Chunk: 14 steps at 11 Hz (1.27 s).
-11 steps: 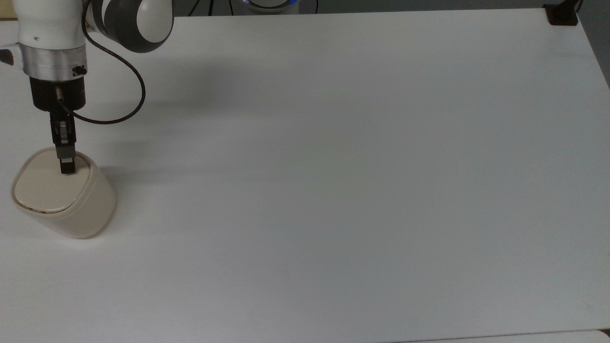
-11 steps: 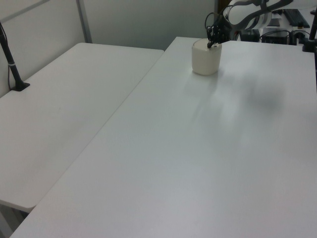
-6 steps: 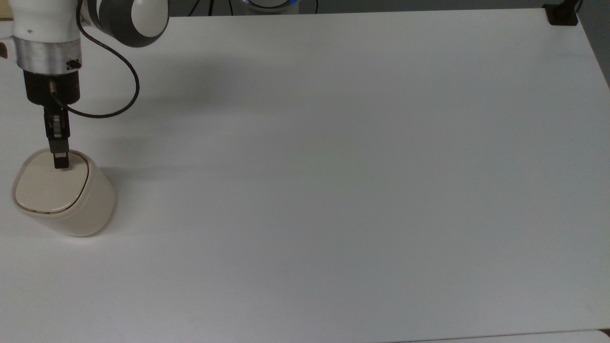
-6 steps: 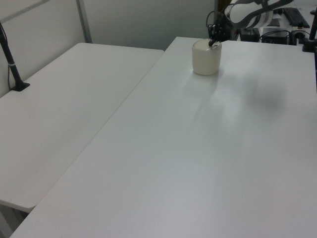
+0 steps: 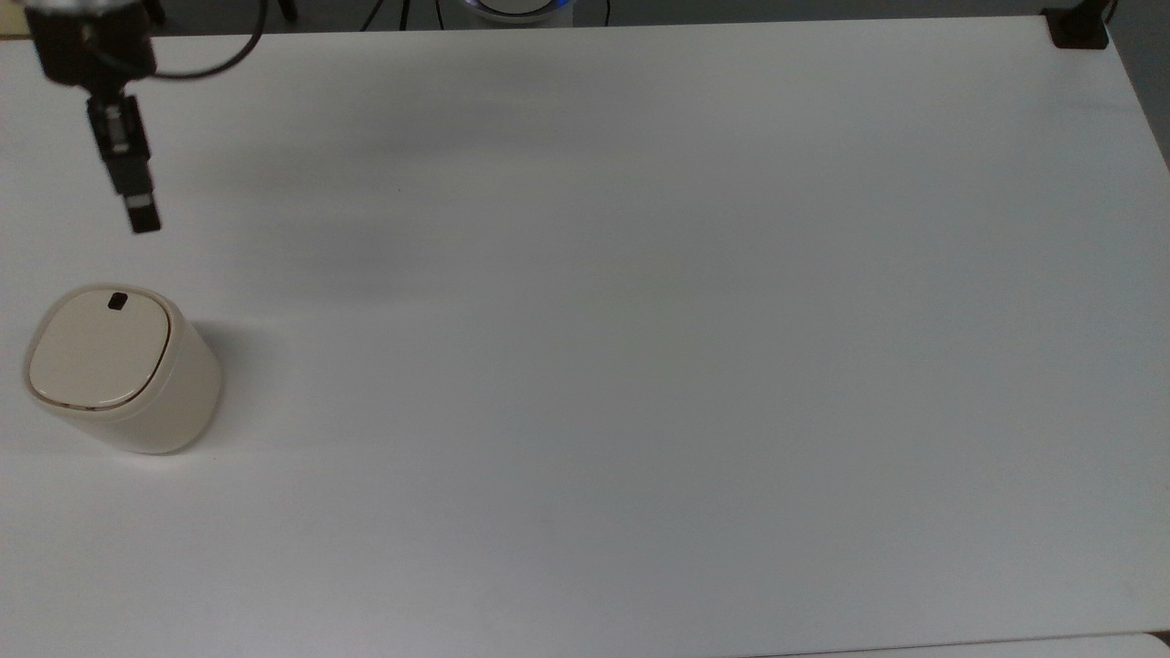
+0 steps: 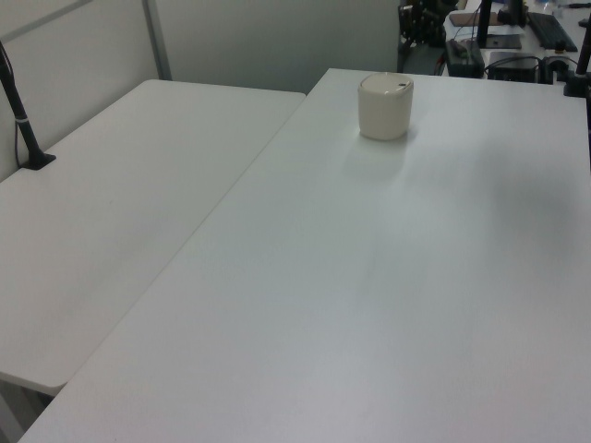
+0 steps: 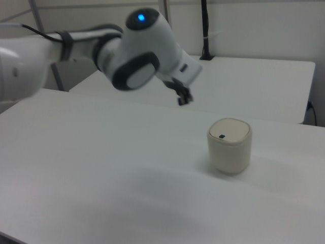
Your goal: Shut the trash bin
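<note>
the white table [image 5: 640, 366] takes up nearly the whole top view, its lower edge running along the bottom of the frame and its right edge slanting down the upper right corner. a broad bare stretch of tabletop lies across the middle and right of the top view.

at the middle left of the top view stands the trash bin [image 5: 123, 370], upright, lid lying flat and shut on its body, with a thin dark rim line and a small black mark [image 5: 117, 302] at the lid's upper edge. it sits close to the table's left edge in the top view. in the left view the trash bin [image 6: 385, 106] is at the upper middle, far down the long table and near its far end; in the right view it [image 7: 229, 145] is right of centre, with bare table all round it.

the gripper [image 5: 143, 217] hangs in the upper left of the top view, above the bin in the frame and clear of it, touching nothing. its fingers look pressed together with nothing between them. they point down the frame from a dark wrist block at the top left corner, a black cable [image 5: 210, 59] looping off beside it. in the right view the gripper [image 7: 184, 98] is above and left of the bin, carried by the white arm [image 7: 101, 51] reaching in from the left.

a second white table [image 6: 111, 212] lies beyond, on the left view's left.
</note>
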Motion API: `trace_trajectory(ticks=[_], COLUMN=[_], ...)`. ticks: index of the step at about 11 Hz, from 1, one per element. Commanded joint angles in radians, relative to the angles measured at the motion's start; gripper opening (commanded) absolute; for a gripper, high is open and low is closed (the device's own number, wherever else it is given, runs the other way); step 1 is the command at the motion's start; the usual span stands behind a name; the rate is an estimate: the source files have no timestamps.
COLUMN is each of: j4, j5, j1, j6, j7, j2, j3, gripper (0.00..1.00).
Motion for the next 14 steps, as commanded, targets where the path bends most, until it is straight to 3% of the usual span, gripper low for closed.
trace_trajectory(ticks=[1,5,8,10,14], j4=[-0.041,-0.041,-0.044,-0.043,-0.041], j5=[-0.026,-0.143,-0.270,-0.301,-0.298], j1=[0.050,0.191,0.308,0.325,0.249], j6=[-0.246,-0.480,-0.587,-0.585,-0.591], j7=[0.046,0.175,0.192,0.056,-0.401], j2=[-0.170,-0.262,-0.281,-0.273,-0.262], j3=[0.031,0.031,0.030,0.034,0.094], gripper=[0.00,0.14,0.14,0.14,0.13])
